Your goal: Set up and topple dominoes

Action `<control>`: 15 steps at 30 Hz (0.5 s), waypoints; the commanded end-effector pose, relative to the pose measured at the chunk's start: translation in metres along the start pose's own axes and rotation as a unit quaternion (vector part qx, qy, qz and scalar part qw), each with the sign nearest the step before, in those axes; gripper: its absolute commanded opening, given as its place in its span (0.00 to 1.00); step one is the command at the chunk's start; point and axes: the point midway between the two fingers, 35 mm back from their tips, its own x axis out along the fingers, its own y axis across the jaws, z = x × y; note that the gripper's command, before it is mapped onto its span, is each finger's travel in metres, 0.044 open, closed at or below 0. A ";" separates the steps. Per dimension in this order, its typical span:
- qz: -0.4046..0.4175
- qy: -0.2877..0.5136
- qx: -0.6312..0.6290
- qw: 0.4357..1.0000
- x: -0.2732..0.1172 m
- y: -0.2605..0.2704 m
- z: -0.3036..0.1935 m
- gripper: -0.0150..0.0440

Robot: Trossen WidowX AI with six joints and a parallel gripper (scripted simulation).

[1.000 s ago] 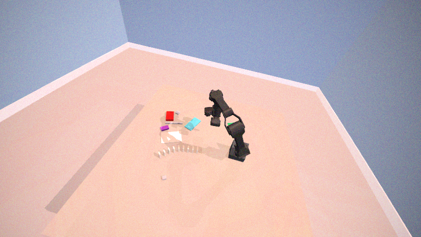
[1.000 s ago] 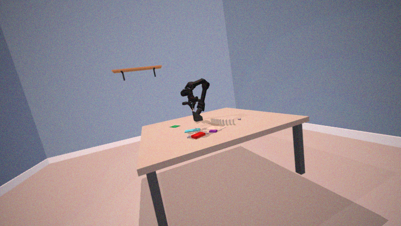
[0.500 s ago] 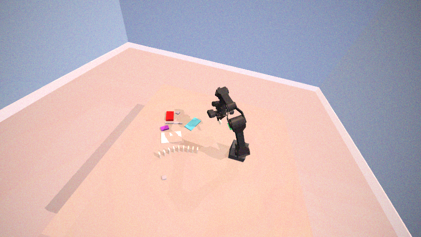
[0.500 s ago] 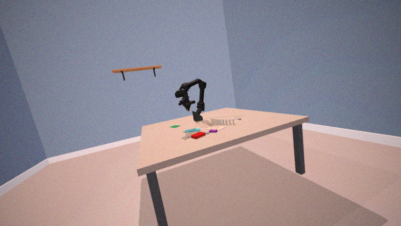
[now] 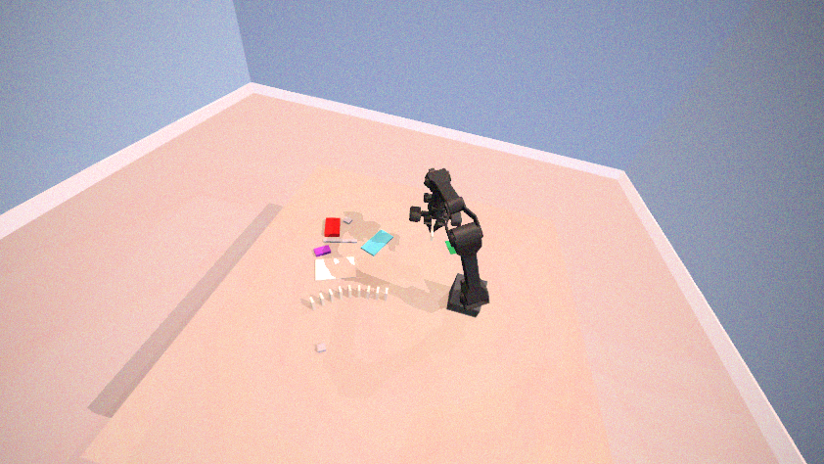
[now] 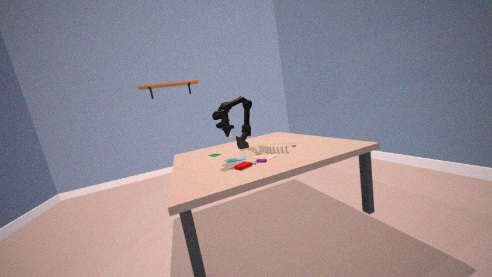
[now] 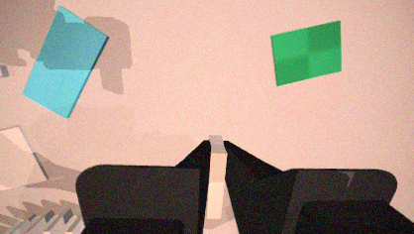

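Observation:
My gripper (image 5: 432, 228) (image 6: 228, 135) (image 7: 215, 146) is shut on a pale domino (image 5: 432, 235) (image 6: 230, 135) (image 7: 216, 171), which points down from the fingertips. It is raised above the table, away from the row and near the green patch in the top view. Several pale dominoes (image 5: 349, 291) (image 6: 274, 149) (image 7: 68, 216) stand in a curved row left of the arm's base in the top view. Only part of this row shows at the lower left of the wrist view. A small pale block (image 5: 321, 348) (image 6: 293, 145) lies apart from the row.
A green patch (image 5: 450, 248) (image 6: 214, 155) (image 7: 307, 54), cyan slab (image 5: 377, 242) (image 6: 236, 159) (image 7: 64, 61), red box (image 5: 332, 226) (image 6: 243, 165) and purple block (image 5: 322, 251) (image 6: 261, 160) lie around. A white sheet (image 5: 324, 269) (image 7: 15, 149) lies near the row. A small grey block (image 5: 347, 219) lies beside the red box.

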 end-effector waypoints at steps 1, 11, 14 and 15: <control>-0.022 -0.022 -0.001 1.000 0.007 -0.001 -0.001 0.30; -0.079 -0.106 -0.010 0.991 0.026 -0.001 0.005 0.30; -0.093 -0.132 -0.012 0.987 0.031 -0.001 0.007 0.30; -0.097 -0.141 -0.012 0.985 0.032 -0.001 0.007 0.30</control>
